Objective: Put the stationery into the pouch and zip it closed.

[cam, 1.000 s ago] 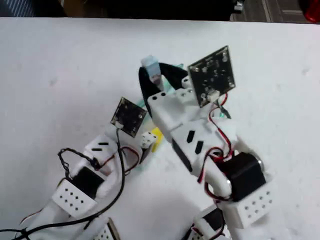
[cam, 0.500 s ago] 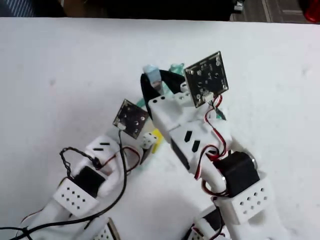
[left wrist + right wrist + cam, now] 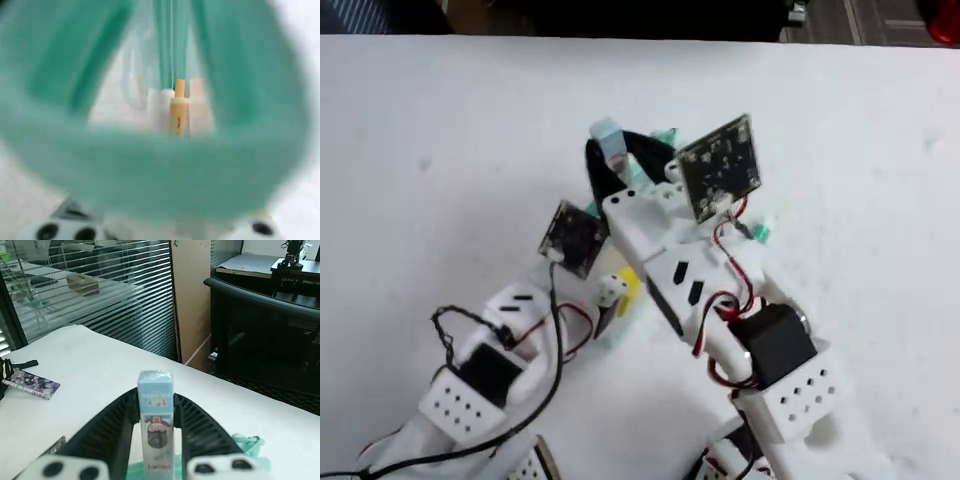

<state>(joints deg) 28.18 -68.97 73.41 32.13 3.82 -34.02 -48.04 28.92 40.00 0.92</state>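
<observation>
Item in hand: a small pale blue eraser [image 3: 156, 430] in a printed wrapper, standing upright. The right gripper [image 3: 156, 401] is clamped on it, one black finger on each long side, and the upper end stands free above the fingertips.

Handling, as judged: the eraser is light and fairly stiff but slightly yielding. Its glossy wrapper may slide under a loose hold. The present grip across the flat sides looks the sound one, and a grip on the ends would be less stable.

The pouch [image 3: 150, 170] is teal, soft and limp. It will sag and fold unless its mouth is held open. Its rim is the place to take it, and later the zip tab, which I cannot make out.

Position: the eraser is held above the white table [image 3: 440, 120], over the far end of the pouch. Most of the pouch lies under both arms. Through its mouth, the left wrist view shows several pens [image 3: 178, 107] already inside, lying lengthwise.

The left gripper [image 3: 613, 295] sits low at the near end of the pouch. I cannot tell whether its fingers are apart or together.
</observation>
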